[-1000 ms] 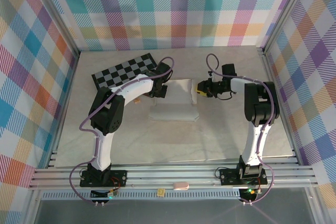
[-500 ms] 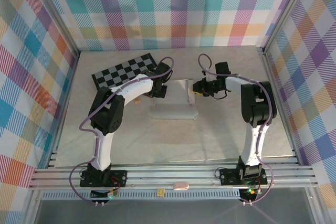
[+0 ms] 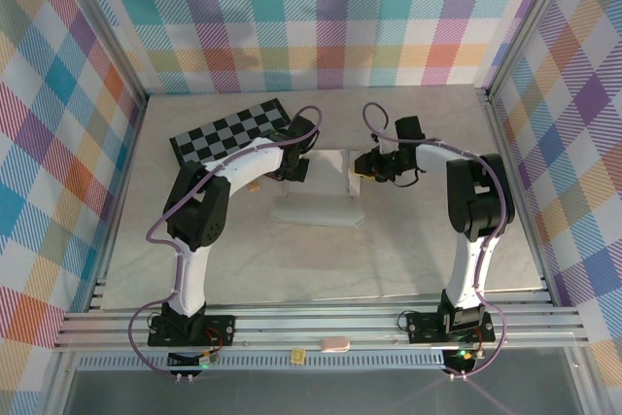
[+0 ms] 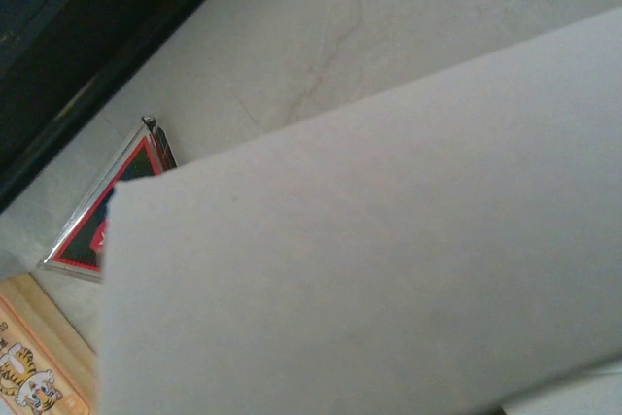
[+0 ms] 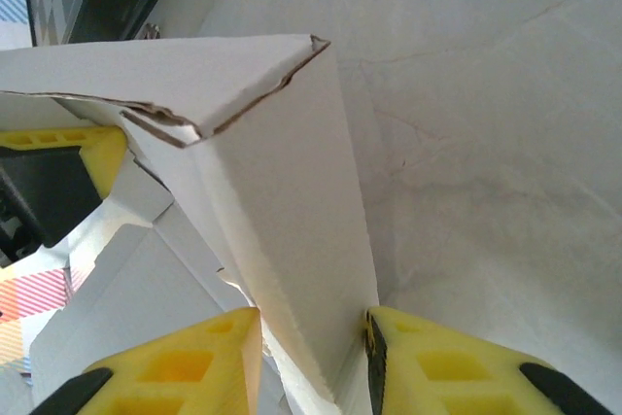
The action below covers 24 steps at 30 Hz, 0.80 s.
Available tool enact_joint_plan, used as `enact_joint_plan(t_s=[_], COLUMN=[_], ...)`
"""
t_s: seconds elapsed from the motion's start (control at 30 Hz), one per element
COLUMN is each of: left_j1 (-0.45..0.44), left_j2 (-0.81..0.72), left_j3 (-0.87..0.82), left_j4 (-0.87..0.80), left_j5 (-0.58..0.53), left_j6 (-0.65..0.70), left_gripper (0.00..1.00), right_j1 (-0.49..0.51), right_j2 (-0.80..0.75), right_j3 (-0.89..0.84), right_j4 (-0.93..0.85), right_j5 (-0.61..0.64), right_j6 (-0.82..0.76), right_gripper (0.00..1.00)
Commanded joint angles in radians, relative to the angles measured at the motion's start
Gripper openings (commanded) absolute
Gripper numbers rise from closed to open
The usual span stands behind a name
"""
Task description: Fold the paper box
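Note:
The paper box is white cardboard lying mid-table, its right wall raised. In the right wrist view that wall stands upright between the yellow fingers of my right gripper, which stand part open around it. From above, the right gripper sits at the box's right edge. My left gripper rests at the box's left edge. A white cardboard panel covers its fingers in the left wrist view. One of its yellow fingers shows in the right wrist view.
A black-and-grey checkered board lies at the back left, its dark edge close to the left gripper. A small red-bordered triangular piece and a tan card lie on the table beside the box.
My right gripper has moved left, lifting the box's right wall upright and pushing it inward. The left arm has stayed where it was.

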Motion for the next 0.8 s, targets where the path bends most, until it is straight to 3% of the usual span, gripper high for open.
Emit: enact_joint_plan(t_s=[0.0, 0.5, 0.77], left_j1=[0.001, 0.001, 0.001], left_j2=[-0.018, -0.026, -0.019], left_j3=[-0.044, -0.066, -0.053], left_j4=[-0.039, -0.017, -0.021], left_j5=[-0.006, 0.005, 0.014], left_j6=[0.042, 0.047, 0.04], left_gripper=[0.0, 0.0, 0.0], right_j1=[0.009, 0.007, 0.04], right_j2=[-0.054, -0.114, -0.123], right_j3=[-0.032, -0.123, -0.102], right_j4=[0.009, 0.022, -0.031], right_j5=[-0.085, -0.138, -0.034], right_j6=[-0.036, -0.063, -0.092], right_gripper=[0.34, 0.37, 0.38])
